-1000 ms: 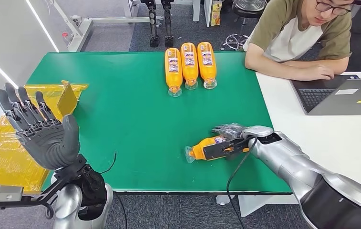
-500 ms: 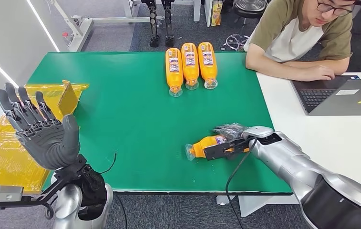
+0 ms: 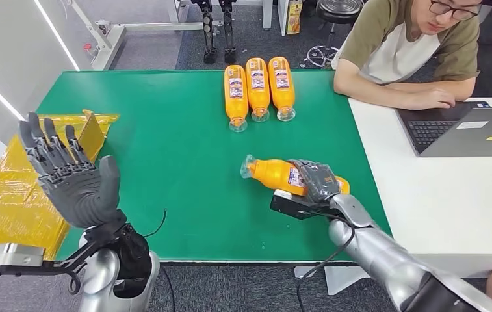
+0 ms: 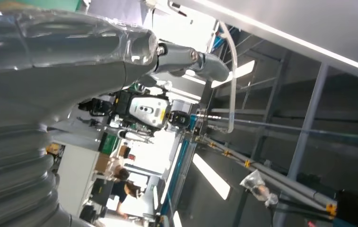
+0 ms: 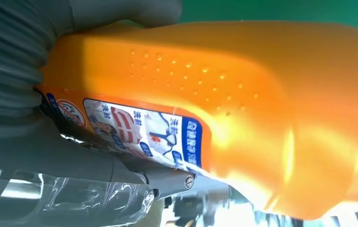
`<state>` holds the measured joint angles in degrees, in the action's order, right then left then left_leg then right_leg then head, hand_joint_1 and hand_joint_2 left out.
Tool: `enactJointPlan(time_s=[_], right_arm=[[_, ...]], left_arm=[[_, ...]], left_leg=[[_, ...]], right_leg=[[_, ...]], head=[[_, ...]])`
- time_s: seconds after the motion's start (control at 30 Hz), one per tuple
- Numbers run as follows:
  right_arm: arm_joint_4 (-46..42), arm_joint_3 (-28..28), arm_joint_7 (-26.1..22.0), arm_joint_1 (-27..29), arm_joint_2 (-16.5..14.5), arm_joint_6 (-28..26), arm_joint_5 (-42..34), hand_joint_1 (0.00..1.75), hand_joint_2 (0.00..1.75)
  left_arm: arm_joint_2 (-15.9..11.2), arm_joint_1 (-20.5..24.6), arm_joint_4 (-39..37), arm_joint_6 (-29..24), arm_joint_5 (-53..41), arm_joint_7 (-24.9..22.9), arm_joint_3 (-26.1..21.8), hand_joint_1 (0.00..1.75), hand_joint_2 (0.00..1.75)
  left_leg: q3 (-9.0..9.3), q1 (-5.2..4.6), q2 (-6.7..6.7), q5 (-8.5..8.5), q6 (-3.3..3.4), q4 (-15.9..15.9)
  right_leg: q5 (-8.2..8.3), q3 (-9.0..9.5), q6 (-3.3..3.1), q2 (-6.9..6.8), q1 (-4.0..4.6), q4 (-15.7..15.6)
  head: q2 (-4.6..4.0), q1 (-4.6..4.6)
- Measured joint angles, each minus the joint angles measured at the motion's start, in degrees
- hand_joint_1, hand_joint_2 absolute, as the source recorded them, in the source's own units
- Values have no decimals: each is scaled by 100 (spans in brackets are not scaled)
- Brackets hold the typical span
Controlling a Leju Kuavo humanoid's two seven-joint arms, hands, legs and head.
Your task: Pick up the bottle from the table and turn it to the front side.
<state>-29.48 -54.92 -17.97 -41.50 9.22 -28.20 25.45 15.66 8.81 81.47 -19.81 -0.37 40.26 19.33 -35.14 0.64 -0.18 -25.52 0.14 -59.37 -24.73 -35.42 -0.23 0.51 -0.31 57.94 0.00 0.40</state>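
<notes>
Item: orange bottle (image 3: pixel 275 174), held in the robot's right hand (image 3: pixel 318 182) above the green table (image 3: pixel 165 162), toward its near right part; the bottle lies roughly level, clear cap end pointing to the robot's left and a little away, base end showing just to the right of the dark fingers (image 3: pixel 314 172) that wrap over its middle; whether it is fully off the cloth cannot be told from the head view. Right wrist view: orange body (image 5: pixel 243 104) close up, dimpled surface, blue-edged printed label (image 5: pixel 139 130) facing the palm side, grey thumb and ribbed cover of the hand (image 5: pixel 49 156) pressed against it. Left hand (image 3: pixel 74 179): raised upright near the near left corner of the table, palm turned inward, fingers (image 3: pixel 48 140) spread and apart, holding nothing; in the left wrist view its grey cover (image 4: pixel 35 71) looks out at room fittings. Other stock: three orange bottles (image 3: pixel 258 88) lying side by side at the far middle of the table, touching or nearly so, caps toward the robot, labels up. Yellow bags (image 3: pixel 15 188) over the left edge of the table. Adjoining white table (image 3: pixel 438 188) on the right with an open laptop (image 3: pixel 464 130); a seated person (image 3: pixel 412 52) leans on it, forearms folded
</notes>
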Motion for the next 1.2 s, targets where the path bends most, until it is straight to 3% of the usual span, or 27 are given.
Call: enactJointPlan(time_s=[0.13, 0.43, 0.7, 0.97, 1.2], right_arm=[[-606, 980, -766, 502, -448, -725, -413, 175, 175], [-1704, 2160, -1847, 1138, -1112, -977, -570, 175, 175], [-2178, 2376, -1729, 1368, -1402, -791, -503, 175, 175], [-2118, 1955, -1460, 1390, -1643, 476, -198, 175, 175], [-2049, 1722, -1151, 1367, -1674, 996, 333, 175, 175]], left_arm=[[40, 179, -856, 545, 53, -10, 124, 0, 175], [139, 562, -2302, 1554, -265, -63, 228, 0, 175], [183, 685, -2771, 2227, -492, -68, 339, 0, 175], [200, 737, -2919, 2648, -712, -93, 532, 0, 175], [209, 733, -3022, 2715, -723, -115, 474, 0, 175]], left_leg=[[-5, 0, 0, 2, -2, 2], [-18, -3, 17, -9, -12, 2], [-22, -3, 17, -12, -16, 4], [-22, -2, 16, -12, -16, 8], [-23, -3, 15, -12, -16, 8]], right_leg=[[-2, -10, -3, 0, 0, 3], [-7, -27, -4, 19, -4, 3], [-10, -33, -5, 18, -4, 2], [-14, -34, -11, 15, -2, 3], [-17, -34, -16, 13, -3, 3]], head=[[0, -1], [0, -2], [-1, -1], [0, -1], [-1, 0]])
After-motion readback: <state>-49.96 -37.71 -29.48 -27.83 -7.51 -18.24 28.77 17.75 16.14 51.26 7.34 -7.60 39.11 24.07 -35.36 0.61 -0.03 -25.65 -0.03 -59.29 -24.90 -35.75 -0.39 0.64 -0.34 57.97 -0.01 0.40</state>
